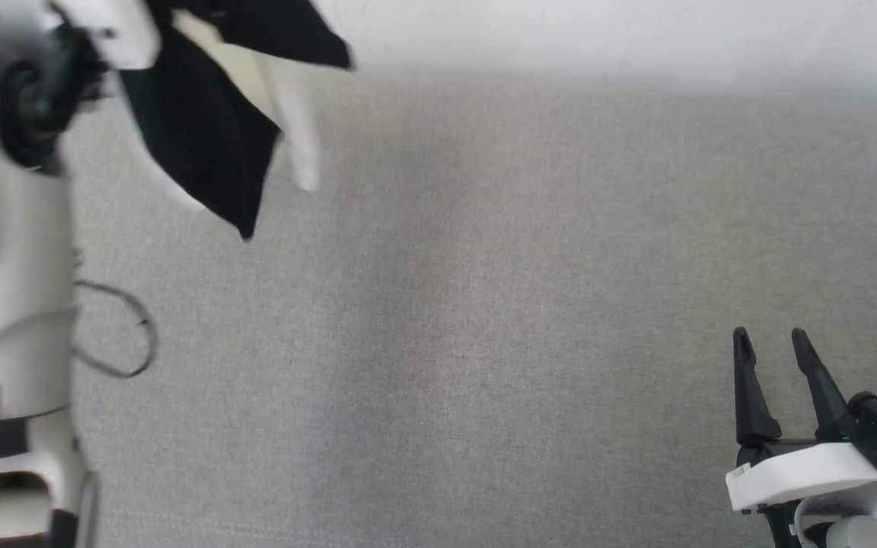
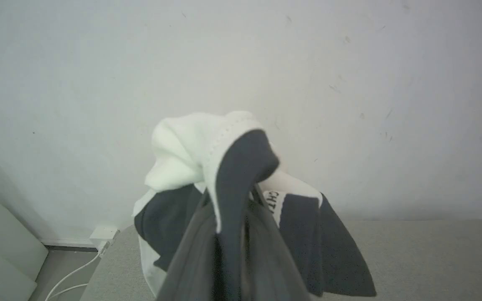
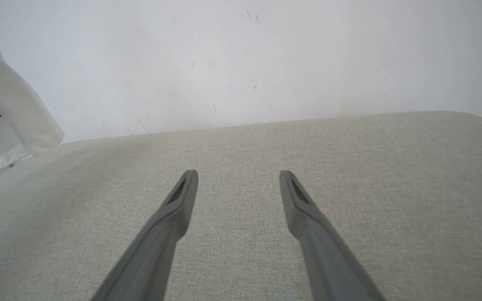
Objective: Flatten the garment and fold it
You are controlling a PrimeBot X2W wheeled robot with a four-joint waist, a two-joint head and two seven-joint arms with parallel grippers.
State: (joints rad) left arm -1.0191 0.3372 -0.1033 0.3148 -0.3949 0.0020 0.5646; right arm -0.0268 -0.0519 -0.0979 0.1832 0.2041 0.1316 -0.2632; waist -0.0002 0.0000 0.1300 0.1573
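The left hand (image 2: 234, 238) is closed on the shirt (image 2: 191, 146) and holds it bunched up in the air above the far left corner of the table (image 2: 425, 255). White cloth is piled over the ends of its fingers, a black sleeve (image 2: 241, 167) drapes down across them, and more black and white folds hang below toward the table top. Whether the lowest fold touches the table is hard to tell. From the head, the shirt (image 1: 202, 144) is blurred at that same corner, next to the pale left arm, and a thin grey cable (image 1: 151, 335) loops over the left side of the table (image 1: 484, 304). The right hand (image 1: 770, 335) is open over the near right part of the table, its two dark fingers spread with nothing between them, well apart from the shirt. Seen from its own wrist, the right hand (image 3: 237, 173) hangs low over the table (image 3: 349, 167), pointing at the white wall (image 3: 241, 54) behind the table, and a white fold of the shirt (image 3: 11, 108) hangs past the table's left end
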